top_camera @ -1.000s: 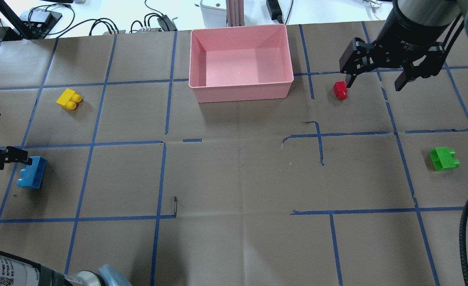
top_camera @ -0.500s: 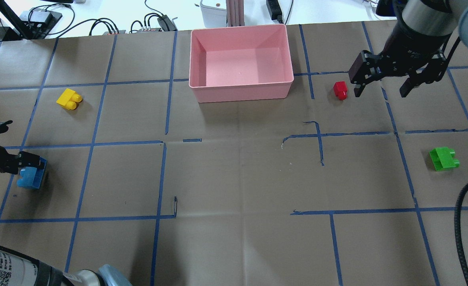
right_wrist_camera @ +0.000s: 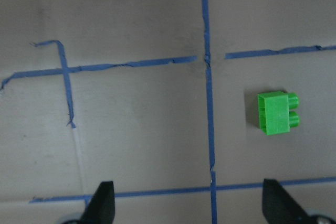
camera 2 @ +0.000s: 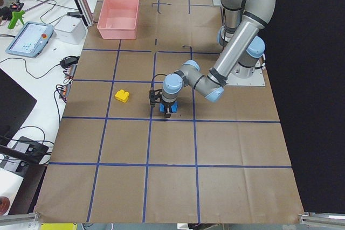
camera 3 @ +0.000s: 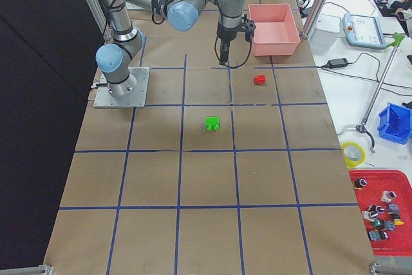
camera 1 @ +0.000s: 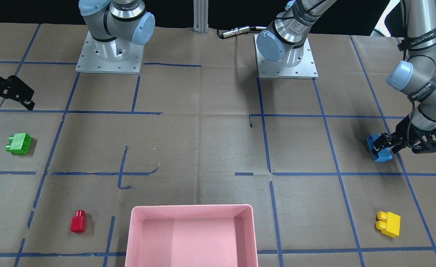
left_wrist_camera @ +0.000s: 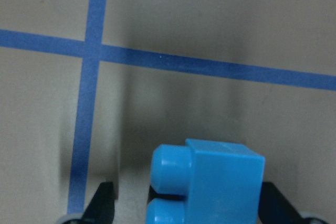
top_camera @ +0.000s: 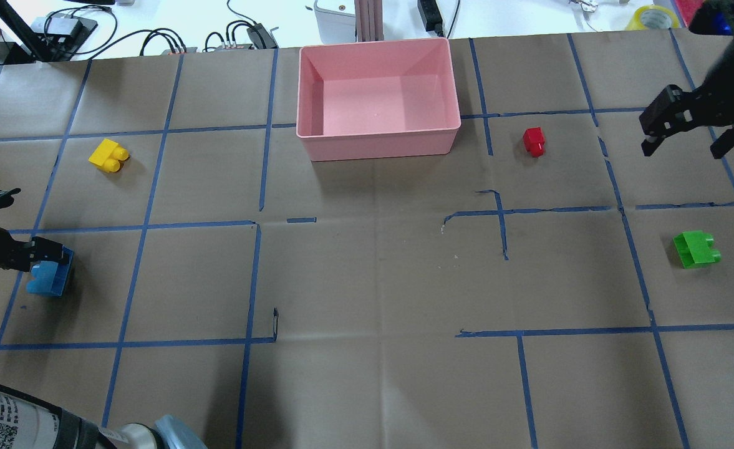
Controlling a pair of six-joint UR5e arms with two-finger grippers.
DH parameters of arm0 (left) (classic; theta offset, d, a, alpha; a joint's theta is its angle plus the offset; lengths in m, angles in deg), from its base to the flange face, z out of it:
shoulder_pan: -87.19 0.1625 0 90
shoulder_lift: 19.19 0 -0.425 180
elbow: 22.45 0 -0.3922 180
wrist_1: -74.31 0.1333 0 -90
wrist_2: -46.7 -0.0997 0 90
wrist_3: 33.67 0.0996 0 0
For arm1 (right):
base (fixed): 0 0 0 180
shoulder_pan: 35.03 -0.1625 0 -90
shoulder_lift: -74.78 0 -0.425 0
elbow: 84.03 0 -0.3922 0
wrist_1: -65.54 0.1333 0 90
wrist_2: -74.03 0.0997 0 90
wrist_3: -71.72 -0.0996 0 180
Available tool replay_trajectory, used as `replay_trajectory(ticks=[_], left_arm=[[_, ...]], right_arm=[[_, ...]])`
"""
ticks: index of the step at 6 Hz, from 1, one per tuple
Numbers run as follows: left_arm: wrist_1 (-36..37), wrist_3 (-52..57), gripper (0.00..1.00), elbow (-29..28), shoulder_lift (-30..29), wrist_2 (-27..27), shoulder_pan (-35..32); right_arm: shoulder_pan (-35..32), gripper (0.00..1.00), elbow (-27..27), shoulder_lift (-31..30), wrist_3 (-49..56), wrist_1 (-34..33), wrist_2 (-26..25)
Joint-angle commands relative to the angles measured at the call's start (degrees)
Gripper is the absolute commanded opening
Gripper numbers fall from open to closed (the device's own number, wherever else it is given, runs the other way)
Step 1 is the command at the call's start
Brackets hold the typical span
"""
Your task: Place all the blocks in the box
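Note:
The blue brick [top_camera: 48, 282] lies at the table's left edge. My left gripper [top_camera: 30, 259] is low over it, open, with one jaw on each side of the brick [left_wrist_camera: 210, 182]. My right gripper [top_camera: 683, 149] is open and empty, hanging above the table to the right of the red brick [top_camera: 534, 141] and beyond the green brick [top_camera: 696, 249]. In the right wrist view the green brick [right_wrist_camera: 277, 113] lies ahead on the right. The yellow brick [top_camera: 109, 155] lies at the far left. The pink box [top_camera: 379, 134] stands empty at the far middle.
Blue tape lines cross the brown paper table cover. Cables and a white unit [top_camera: 335, 15] lie beyond the far edge behind the box. The two arm bases [camera 1: 108, 55] stand on the robot's side of the table.
My right gripper has moved from beside the red brick to the right, staying open. My left gripper has shifted over the blue brick and then held still.

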Motion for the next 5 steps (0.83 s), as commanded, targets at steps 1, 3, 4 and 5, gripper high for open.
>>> replay_trajectory(ticks=[1, 3, 4, 5], left_arm=[[0.01, 0.02, 0.69, 0.0, 0.14, 0.73, -0.03], [0.01, -0.25, 0.46, -0.18, 0.4, 0.9, -0.12], [-0.08, -0.34, 0.33, -0.79, 0.75, 0.82, -0.3], [-1.03, -0.42, 0.23, -2.01, 2.4, 0.73, -0.65]], right_arm=[[6.53, 0.99, 11.04, 0.86, 8.63, -18.38, -0.58], [14.18, 1.0, 16.69, 1.48, 7.7, -21.89, 1.06], [14.21, 1.0, 17.93, 2.87, 7.96, -27.3, 5.26], [14.47, 0.99, 18.03, 5.85, 7.96, -27.88, 4.87]])
